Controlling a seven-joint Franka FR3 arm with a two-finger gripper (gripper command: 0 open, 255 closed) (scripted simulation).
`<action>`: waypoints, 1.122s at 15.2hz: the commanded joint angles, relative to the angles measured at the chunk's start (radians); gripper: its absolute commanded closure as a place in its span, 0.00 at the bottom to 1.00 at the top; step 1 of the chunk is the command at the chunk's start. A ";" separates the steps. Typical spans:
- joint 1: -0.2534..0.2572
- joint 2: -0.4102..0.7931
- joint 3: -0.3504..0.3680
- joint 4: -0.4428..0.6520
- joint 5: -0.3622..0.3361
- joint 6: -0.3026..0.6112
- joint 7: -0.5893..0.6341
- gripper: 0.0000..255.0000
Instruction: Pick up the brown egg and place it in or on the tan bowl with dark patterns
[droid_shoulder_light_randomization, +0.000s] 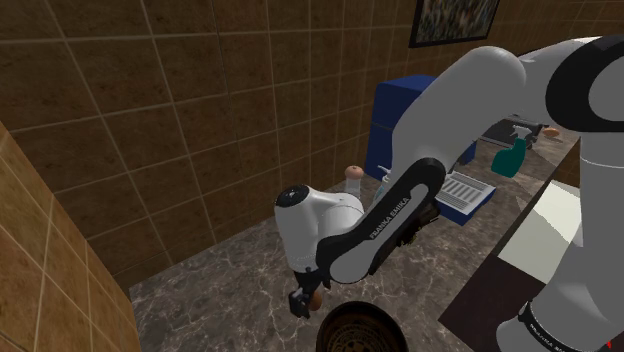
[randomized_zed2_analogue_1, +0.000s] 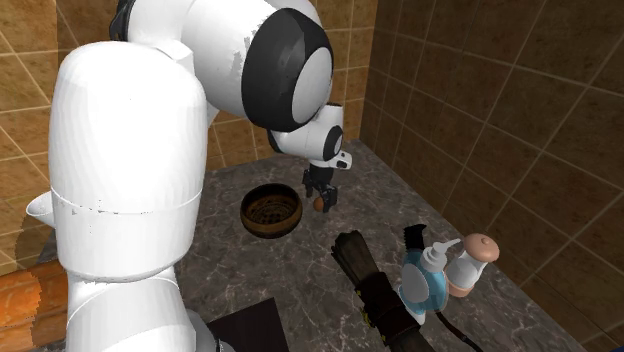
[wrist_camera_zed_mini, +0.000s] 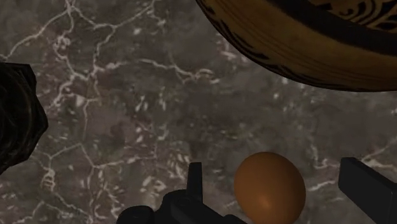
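The brown egg (wrist_camera_zed_mini: 269, 186) sits between my gripper's (wrist_camera_zed_mini: 273, 170) two black fingers, with a gap on each side, so the fingers do not touch it. The gripper is open. Close past the egg is the tan bowl with dark patterns (wrist_camera_zed_mini: 305, 44), its outer wall facing the hand. In the shoulder view the gripper (droid_shoulder_light_randomization: 303, 299) hangs low over the dark marble counter (droid_shoulder_light_randomization: 220, 290), with the egg (droid_shoulder_light_randomization: 315, 298) at its tips and the bowl (droid_shoulder_light_randomization: 360, 328) just beside it. In the second exterior view the egg (randomized_zed2_analogue_1: 319, 203) lies to the right of the bowl (randomized_zed2_analogue_1: 271, 210), under the gripper (randomized_zed2_analogue_1: 322, 193).
A black rough-surfaced object (wrist_camera_zed_mini: 16, 121) lies on the counter to one side of the hand. A long dark object (randomized_zed2_analogue_1: 375, 285), a blue pump bottle (randomized_zed2_analogue_1: 425, 280) and a pink-capped white item (randomized_zed2_analogue_1: 470, 262) stand further along. Brown tiled walls (droid_shoulder_light_randomization: 150, 120) enclose the corner.
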 joint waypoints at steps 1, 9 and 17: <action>0.007 0.016 -0.007 -0.007 -0.012 0.022 0.011 0.00; 0.009 0.022 -0.010 -0.008 -0.016 0.028 0.014 0.00; 0.009 0.022 -0.010 -0.008 -0.016 0.028 0.014 1.00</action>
